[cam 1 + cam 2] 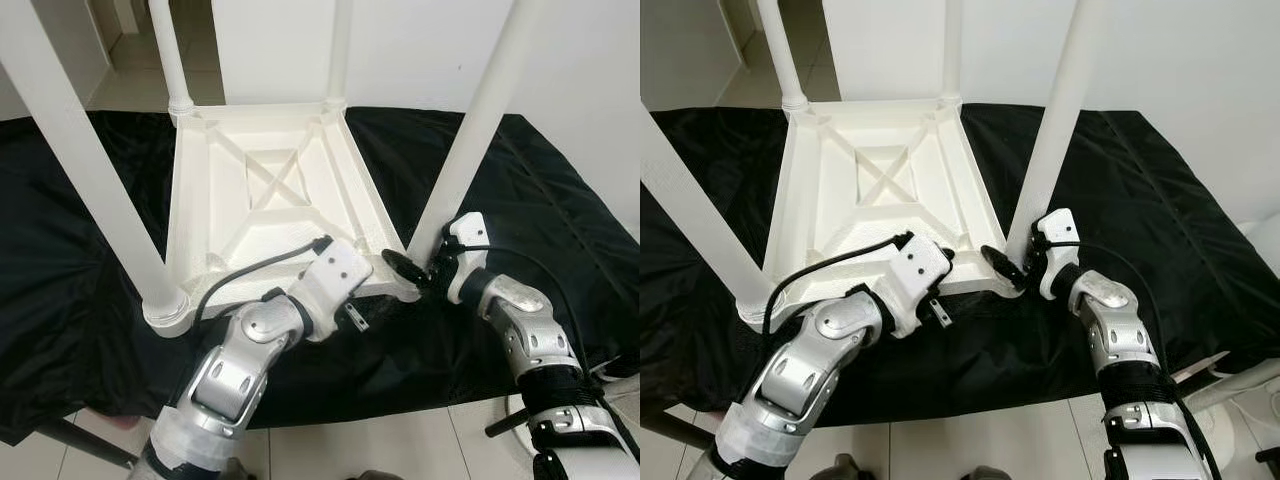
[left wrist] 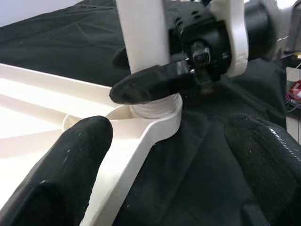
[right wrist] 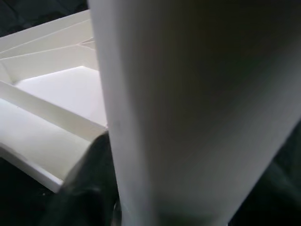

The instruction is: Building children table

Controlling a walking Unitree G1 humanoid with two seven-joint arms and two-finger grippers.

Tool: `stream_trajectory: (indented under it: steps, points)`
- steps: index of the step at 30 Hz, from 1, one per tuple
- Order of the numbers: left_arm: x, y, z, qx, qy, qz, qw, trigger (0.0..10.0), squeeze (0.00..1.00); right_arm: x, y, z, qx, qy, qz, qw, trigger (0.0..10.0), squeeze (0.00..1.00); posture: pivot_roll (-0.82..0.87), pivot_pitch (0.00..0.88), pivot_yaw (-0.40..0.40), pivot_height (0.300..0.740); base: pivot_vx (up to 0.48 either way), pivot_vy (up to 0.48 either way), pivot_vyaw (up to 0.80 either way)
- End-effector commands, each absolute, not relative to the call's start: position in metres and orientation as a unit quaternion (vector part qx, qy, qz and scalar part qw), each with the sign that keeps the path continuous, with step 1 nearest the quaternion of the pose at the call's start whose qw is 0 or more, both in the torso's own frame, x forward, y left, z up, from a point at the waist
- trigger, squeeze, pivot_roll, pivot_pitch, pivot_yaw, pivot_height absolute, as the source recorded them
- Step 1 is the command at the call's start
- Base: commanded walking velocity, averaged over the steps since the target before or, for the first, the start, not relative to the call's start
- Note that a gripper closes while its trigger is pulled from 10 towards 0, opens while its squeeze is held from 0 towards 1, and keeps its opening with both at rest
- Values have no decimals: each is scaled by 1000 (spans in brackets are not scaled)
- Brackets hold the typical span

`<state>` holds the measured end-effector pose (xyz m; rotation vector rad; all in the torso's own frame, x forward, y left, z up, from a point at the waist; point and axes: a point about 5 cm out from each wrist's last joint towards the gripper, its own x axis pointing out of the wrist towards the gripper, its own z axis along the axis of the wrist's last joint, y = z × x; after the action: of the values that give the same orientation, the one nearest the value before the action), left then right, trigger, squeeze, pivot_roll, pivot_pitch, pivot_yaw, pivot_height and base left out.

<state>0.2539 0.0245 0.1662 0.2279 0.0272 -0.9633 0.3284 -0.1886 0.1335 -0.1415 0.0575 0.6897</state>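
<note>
- No brand, label or writing can be read on anything.
- The table point(image 1: 262, 205) lies upside down at the centre of the head views, on a black cloth point(image 1: 80, 300), its ribbed underside facing up with an X brace in the middle.
- Four white legs rise from its corners: two at the far corners in the upper part of the frame, one thick leg at the left, and the near-right leg point(image 1: 470, 140) running from upper right down to the corner socket.
- The left gripper point(image 2: 169, 155) comes up from the lower left, elbow bent, wrist angled toward the table's near-right corner; its fingers point(image 2: 70, 160) are spread wide, one over the table's rim and one over the cloth, grasping nothing.
- The right gripper point(image 1: 415, 268) reaches in from the lower right, forearm raised and wrist turned inward; its fingers are open around the base of the near-right leg just above the socket.
</note>
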Motion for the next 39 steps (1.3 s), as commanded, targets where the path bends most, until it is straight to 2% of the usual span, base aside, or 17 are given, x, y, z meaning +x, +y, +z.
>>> stream_trajectory:
  steps: [1, 10, 11, 14, 17, 21, 22, 23, 24, 25, 26, 28, 30, 32, 34, 36, 39]
  points:
    - [254, 24, 166, 109, 15, -458, 882, 10000, 0, 331, -183, 132, -82, 37, 352, 932, 0, 0, -69, 0, -11, 740, 0, 0, 0]
    - [254, 25, 166, 106, 14, -452, 885, 10000, 0, 331, -190, 128, -74, 44, 354, 931, 0, 0, -67, 0, -15, 740, 0, 0, 0]
    - [254, 25, 166, 106, 14, -452, 885, 10000, 0, 331, -191, 128, -70, 42, 350, 933, 10000, 0, -73, 0, -11, 740, 0, 0, 0]
    - [255, 25, 167, 107, 14, -453, 885, 10000, 0, 332, -193, 130, -55, 37, 330, 942, 10000, 0, -74, 0, -11, 740, 0, 0, 0]
    - [255, 25, 167, 107, 13, -452, 885, 10000, 0, 336, -194, 131, -45, 35, 268, 962, 10000, 0, -77, 0, -10, 740, 0, 0, 0]
    - [255, 25, 167, 107, 13, -452, 886, 10000, 0, 337, -193, 131, -42, 31, 250, 967, 10000, 0, -77, 0, -10, 740, 0, 0, 0]
    - [255, 25, 167, 108, 13, -451, 886, 10000, 0, 338, -191, 133, -46, 29, 213, 976, 10000, 0, -72, 0, -17, 740, 0, 0, 0]
    - [255, 25, 167, 108, 13, -451, 886, 10000, 0, 338, -191, 133, -46, 29, 213, 976, 10000, 0, -72, 0, -17, 740, 0, 0, 0]
    - [256, 25, 167, 107, 13, -449, 887, 10000, 0, 338, -188, 134, -24, 29, 163, 986, 10000, 0, -71, 0, -16, 740, 0, 0, 0]
    - [256, 25, 167, 107, 13, -449, 887, 10000, 0, 338, -188, 134, -24, 29, 163, 986, 10000, 0, -71, 0, -16, 740, 0, 0, 0]
    - [256, 26, 167, 106, 13, -446, 888, 10000, 0, 336, -184, 135, -6, 28, 114, 993, 10000, 0, -70, 0, -18, 740, 0, 0, 0]
    - [256, 26, 167, 106, 13, -446, 888, 10000, 0, 336, -184, 135, -6, 28, 114, 993, 10000, 0, -70, 0, -18, 740, 0, 0, 0]
    - [255, 28, 170, 93, 5, -449, 889, 10000, 0, 327, -172, 133, 24, 29, -3, 999, 10000, 0, -70, 0, -24, 740, 0, 0, 0]
    - [255, 28, 170, 93, 5, -449, 889, 10000, 0, 327, -172, 133, 24, 29, -3, 999, 10000, 0, -70, 0, -24, 740, 0, 0, 0]
    - [259, 32, 170, 97, 4, -440, 893, 10000, 0, 319, -154, 131, 58, 26, -89, 994, 10000, 0, -73, 0, -22, 740, 0, 0, 0]
    - [262, 34, 170, 102, 5, -433, 895, 10000, 0, 318, -136, 132, 81, 25, -84, 993, 10000, 0, -75, 0, -19, 740, 0, 0, 0]
    - [263, 34, 170, 101, 5, -433, 896, 10000, 0, 319, -131, 134, 84, 21, -68, 994, 10000, 0, -76, 0, -19, 740, 0, 0, 0]
